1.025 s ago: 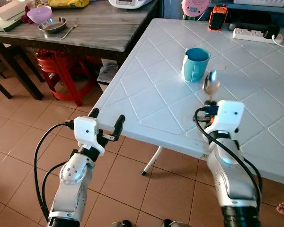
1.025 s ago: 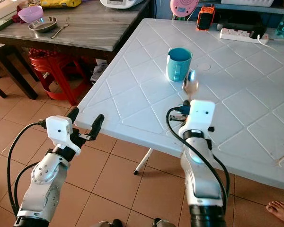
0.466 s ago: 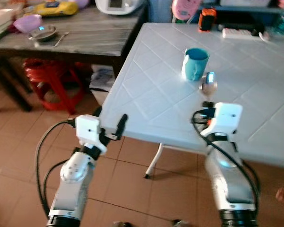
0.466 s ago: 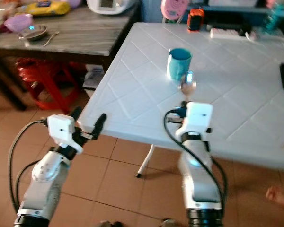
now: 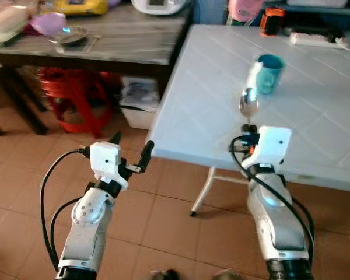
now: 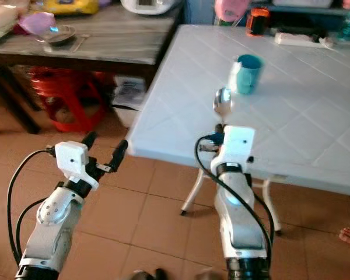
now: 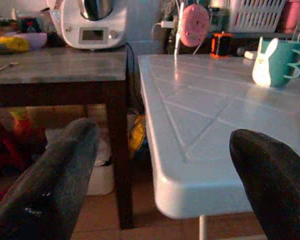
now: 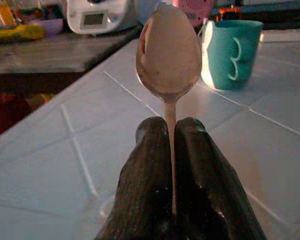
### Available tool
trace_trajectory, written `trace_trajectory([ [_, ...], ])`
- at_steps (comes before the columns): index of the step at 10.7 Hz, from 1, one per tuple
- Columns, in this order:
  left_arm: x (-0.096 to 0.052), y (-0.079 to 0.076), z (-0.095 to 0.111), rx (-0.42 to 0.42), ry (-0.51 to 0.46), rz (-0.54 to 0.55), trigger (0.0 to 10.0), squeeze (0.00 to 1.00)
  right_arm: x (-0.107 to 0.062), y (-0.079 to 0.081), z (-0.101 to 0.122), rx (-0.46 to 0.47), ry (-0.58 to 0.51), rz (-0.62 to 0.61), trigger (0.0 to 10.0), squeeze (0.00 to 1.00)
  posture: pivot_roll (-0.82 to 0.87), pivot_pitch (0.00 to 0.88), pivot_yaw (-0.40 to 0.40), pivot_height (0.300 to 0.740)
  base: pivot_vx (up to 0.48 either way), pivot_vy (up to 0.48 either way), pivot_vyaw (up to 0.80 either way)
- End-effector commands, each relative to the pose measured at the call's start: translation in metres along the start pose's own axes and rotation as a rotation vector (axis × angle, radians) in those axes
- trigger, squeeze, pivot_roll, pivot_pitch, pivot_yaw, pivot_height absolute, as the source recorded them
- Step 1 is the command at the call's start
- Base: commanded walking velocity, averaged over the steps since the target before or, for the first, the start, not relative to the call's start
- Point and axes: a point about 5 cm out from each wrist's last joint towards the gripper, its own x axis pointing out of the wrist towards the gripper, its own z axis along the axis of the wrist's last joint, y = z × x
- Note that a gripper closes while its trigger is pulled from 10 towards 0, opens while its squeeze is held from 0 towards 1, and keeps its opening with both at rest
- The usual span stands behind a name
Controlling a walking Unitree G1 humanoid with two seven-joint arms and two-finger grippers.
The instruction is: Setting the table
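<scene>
spoon [image 8: 168, 52] — shiny metal | white table [image 5: 315, 116] — glossy, likely plastic | side table [image 5: 128, 44] — matt wood-grain

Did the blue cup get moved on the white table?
No. The teal cup looks nearer the white table's edge, but the whole picture shifted, so the camera moved.

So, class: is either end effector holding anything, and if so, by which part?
The right end effector grips a shiny metal spoon by its thin handle, bowl pointing up. The left end effector is open, holding nothing.

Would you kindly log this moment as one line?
right gripper: shut on spoon | left gripper: open | cup: on white table
</scene>
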Motion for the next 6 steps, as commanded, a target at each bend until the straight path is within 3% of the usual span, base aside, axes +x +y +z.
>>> trace_trajectory([
  [1,-0.0022,-0.0036,-0.0037,0.012,0.015,-0.015,10.0,0.0,-0.0015,-0.0047,0.0015,-0.001,-0.011,-0.021,10.0,0.0,-0.08,0.159,0.107,0.74,0.0,0.364,0.0],
  [6,-0.0011,-0.0078,-0.0042,0.011,0.008,-0.02,10.0,0.0,-0.001,-0.0054,0.0015,-0.002,-0.021,-0.022,10.0,0.0,-0.08,0.153,0.11,0.74,0.0,0.403,0.0],
])
